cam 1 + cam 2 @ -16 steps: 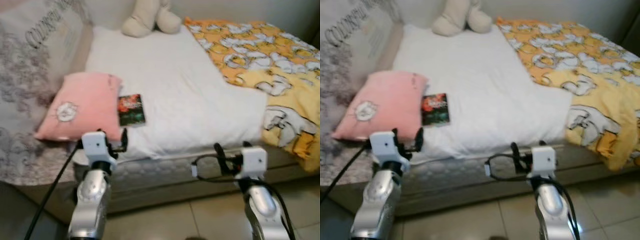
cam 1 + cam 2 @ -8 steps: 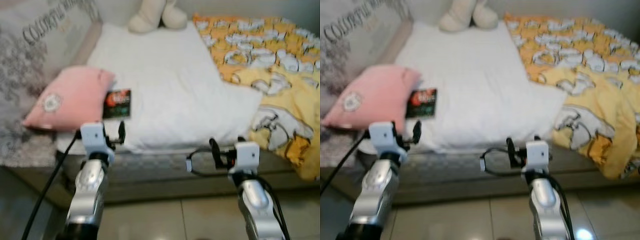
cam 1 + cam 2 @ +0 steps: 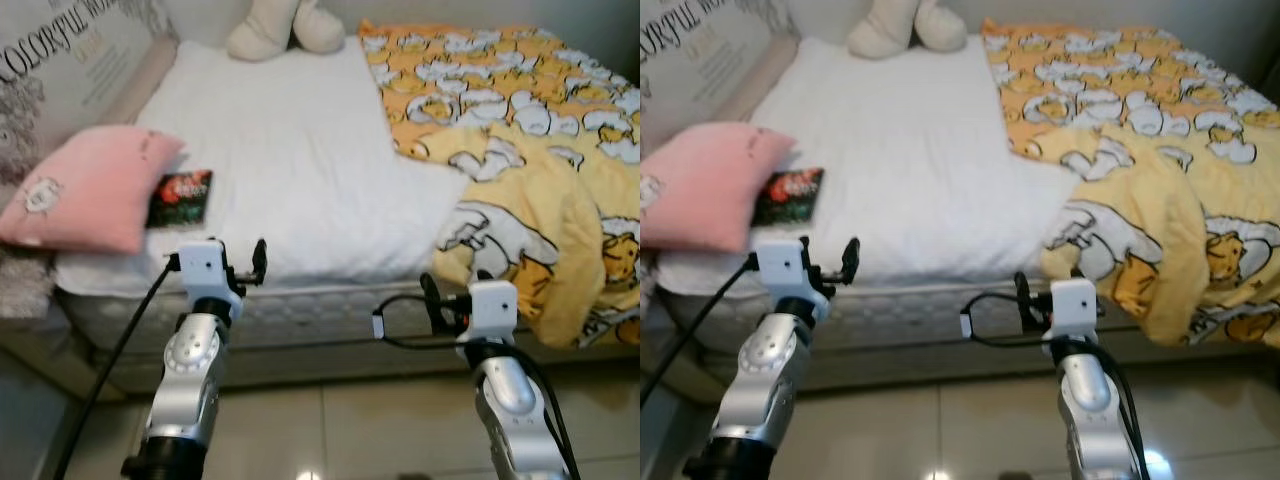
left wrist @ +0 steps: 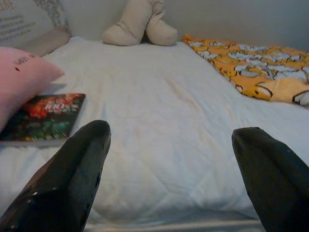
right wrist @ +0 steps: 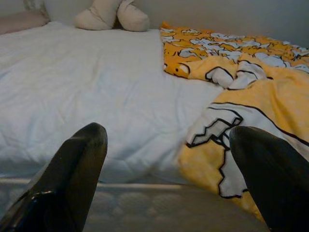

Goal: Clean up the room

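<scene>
White bed sheet [image 3: 300,170] is spread with a crumpled yellow duck-print blanket [image 3: 540,200], a pink pillow [image 3: 85,190] beside a dark book [image 3: 180,197], while left gripper [image 4: 169,179] and right gripper [image 5: 169,179] are held spread apart, grasping nothing, before the mattress edge.

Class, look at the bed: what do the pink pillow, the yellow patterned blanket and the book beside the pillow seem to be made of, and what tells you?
Pink pillow: soft matte fabric over stuffing, judging by its puffed, rounded shape.
Yellow patterned blanket: thin printed cloth, likely cotton or fleece; it folds and drapes over the bed edge.
Book: paper with a printed cover, flat and stiff; whether it is glossy cannot be told.
</scene>
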Motion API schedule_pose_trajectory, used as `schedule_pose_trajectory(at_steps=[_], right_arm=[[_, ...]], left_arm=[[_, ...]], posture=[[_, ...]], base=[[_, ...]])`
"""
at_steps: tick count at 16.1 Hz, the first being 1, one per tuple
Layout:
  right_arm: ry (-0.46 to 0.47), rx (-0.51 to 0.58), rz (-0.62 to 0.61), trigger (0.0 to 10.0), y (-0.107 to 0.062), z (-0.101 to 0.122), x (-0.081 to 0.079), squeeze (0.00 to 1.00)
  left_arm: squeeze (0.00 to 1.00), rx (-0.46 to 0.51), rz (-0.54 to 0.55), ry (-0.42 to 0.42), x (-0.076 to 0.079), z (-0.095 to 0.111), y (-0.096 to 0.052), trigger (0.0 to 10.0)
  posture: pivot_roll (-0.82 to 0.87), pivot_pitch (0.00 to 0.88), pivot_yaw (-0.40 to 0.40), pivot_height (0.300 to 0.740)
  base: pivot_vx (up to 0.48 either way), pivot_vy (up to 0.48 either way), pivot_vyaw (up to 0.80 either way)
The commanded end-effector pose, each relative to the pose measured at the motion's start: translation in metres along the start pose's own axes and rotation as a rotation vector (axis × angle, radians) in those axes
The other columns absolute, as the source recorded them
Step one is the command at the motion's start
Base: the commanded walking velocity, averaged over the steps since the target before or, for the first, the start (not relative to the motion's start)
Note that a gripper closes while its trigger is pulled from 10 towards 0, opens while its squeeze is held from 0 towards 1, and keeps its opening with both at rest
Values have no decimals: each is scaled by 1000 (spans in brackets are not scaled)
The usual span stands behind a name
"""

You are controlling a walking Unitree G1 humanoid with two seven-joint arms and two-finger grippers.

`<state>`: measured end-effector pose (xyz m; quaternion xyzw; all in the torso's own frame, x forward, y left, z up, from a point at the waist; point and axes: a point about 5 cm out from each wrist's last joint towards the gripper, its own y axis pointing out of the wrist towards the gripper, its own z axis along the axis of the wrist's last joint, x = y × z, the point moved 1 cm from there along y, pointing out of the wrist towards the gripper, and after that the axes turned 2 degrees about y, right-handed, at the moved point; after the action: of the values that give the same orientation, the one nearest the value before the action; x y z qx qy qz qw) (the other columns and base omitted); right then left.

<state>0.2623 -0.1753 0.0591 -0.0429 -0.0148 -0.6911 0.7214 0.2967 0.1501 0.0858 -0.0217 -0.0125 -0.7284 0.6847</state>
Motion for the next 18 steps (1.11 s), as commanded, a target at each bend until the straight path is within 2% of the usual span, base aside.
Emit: schedule_pose_trajectory(at_steps=[1,6,8,12,14,16,18], right_arm=[[-19,13,-5,10000,2,4,4,0],[-40,20,28,10000,1,6,-1,0],[-29,8,24,10000,0,6,-1,0],[-29,12,11,10000,2,6,0,0],[-32,13,19,10000,2,7,-1,0],[-32,15,28,10000,2,7,-4,0],[-32,14,36,10000,2,7,-7,0]], left_arm=[[0,-2,-14,-2,4,0,3,10000],[0,-16,-17,-8,7,-3,3,10000],[0,-24,-24,-10,10,-6,1,10000],[0,-20,-26,-9,9,-2,10,10000],[0,-51,-14,47,7,-6,14,10000],[0,-37,-15,10,6,-3,14,10000],[0,-33,-7,23,5,-2,17,10000]], posture=[[-190,0,76,736],[-198,0,70,736],[-199,0,70,736],[-205,0,79,736],[-206,0,80,736],[-204,0,81,736],[-200,0,80,736]], base=[[0,-450,0],[0,-436,0],[0,-422,-769],[203,-400,-763],[0,0,0],[227,0,0],[476,0,0]])
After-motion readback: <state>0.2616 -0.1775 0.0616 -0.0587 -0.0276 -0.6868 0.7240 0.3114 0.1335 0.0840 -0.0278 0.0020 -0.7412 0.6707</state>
